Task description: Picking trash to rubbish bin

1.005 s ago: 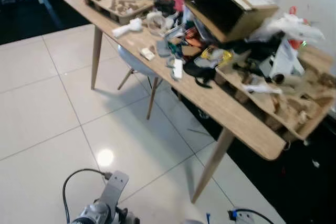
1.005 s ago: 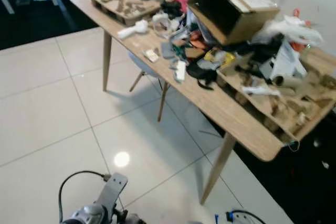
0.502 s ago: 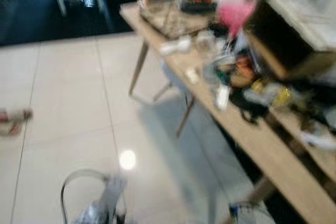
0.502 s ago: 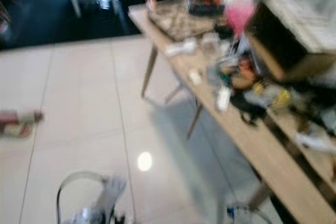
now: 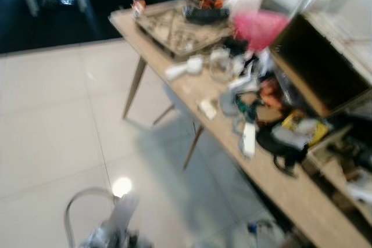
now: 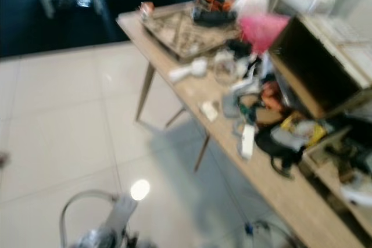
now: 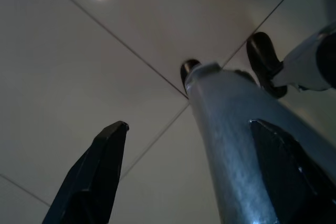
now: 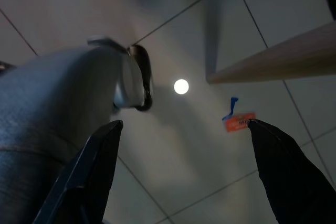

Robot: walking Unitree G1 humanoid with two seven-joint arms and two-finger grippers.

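— Moved since a second ago? Mostly the camera: swung leftward along the wooden table (image 5: pixel 192 100), so the far corner with the cardboard tray (image 5: pixel 174 24) now sits mid-picture and the open cardboard box (image 5: pixel 317 65) slides toward the right edge. Blurred throughout, so probably still walking or turning. No sign of the clutter itself shifting.

— Step in hand?

— Searching, by the look of it. Nothing picked yet, no rubbish bin anywhere in sight. Left gripper (image 7: pixel 199 171) hanging low over the floor tiles (image 7: pixel 79 66), fingers spread wide, holding nothing. Right gripper (image 8: pixel 184 166) likewise: wide apart, empty, pointed at the floor beside a table leg.

— And the trash?

— Heaped on the tabletop: a pink plastic bag (image 5: pixel 258 24), a white stick-like item (image 5: pixel 248 139) near the front edge, a yellow wrapper (image 5: pixel 302 127), black tangled bits (image 5: pixel 282 146), a white crumpled piece (image 5: pixel 183 69). Also a small orange scrap (image 8: pixel 239 121) on the floor under the table.

— Next move?

— Likely calls for stopping and steadying the view, choosing one piece near the table's front edge, then raising an arm from the floor to table height. Finding the bin too.

— Room?

— Glossy white floor tiles (image 5: pixel 52 132) reflecting a ceiling light (image 5: pixel 121 186), dark area beyond, slanted wooden legs, a chair tucked underneath.
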